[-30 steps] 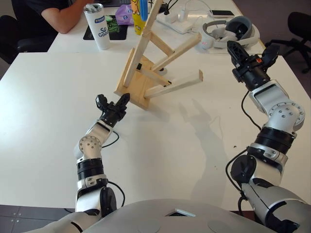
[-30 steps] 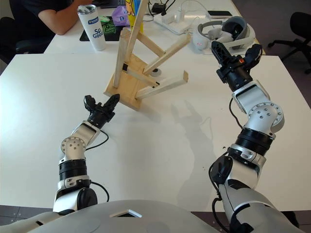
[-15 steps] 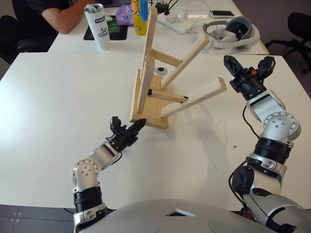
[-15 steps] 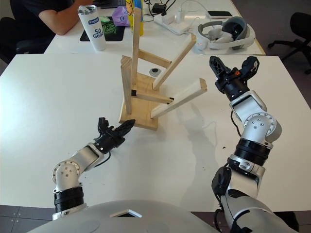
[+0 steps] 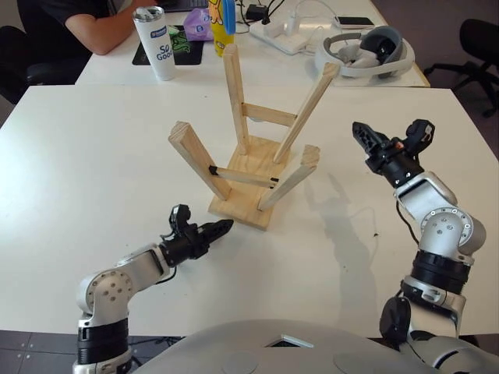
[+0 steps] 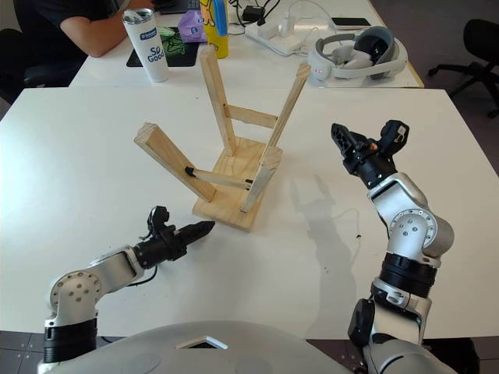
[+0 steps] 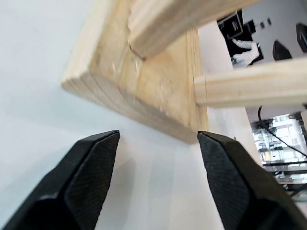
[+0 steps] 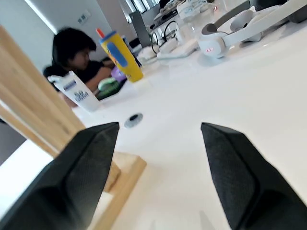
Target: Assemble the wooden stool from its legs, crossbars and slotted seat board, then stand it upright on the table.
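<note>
The assembled wooden stool (image 5: 249, 148) rests upside down on its seat board (image 5: 248, 204) in the middle of the white table (image 5: 70, 164), with its legs and crossbars pointing up. My left gripper (image 5: 204, 234) lies low on the table just in front of the seat board's near corner, open, holding nothing. The left wrist view has that board edge (image 7: 139, 96) between its fingers (image 7: 86, 177). My right gripper (image 5: 390, 140) hovers open to the right of the stool, clear of its legs. One stool leg (image 8: 38, 105) appears in the right wrist view.
On the table behind stand a white tumbler (image 5: 155, 43), a yellow bottle (image 5: 224, 23) and a headset (image 5: 365, 53). A person's arm (image 5: 101, 27) rests at the far left. A small round disc (image 8: 133, 120) lies beyond the stool.
The stool has tipped from leaning on its seat's edge down flat onto the seat board, legs up. My left gripper has drawn back toward me and opened wider.
</note>
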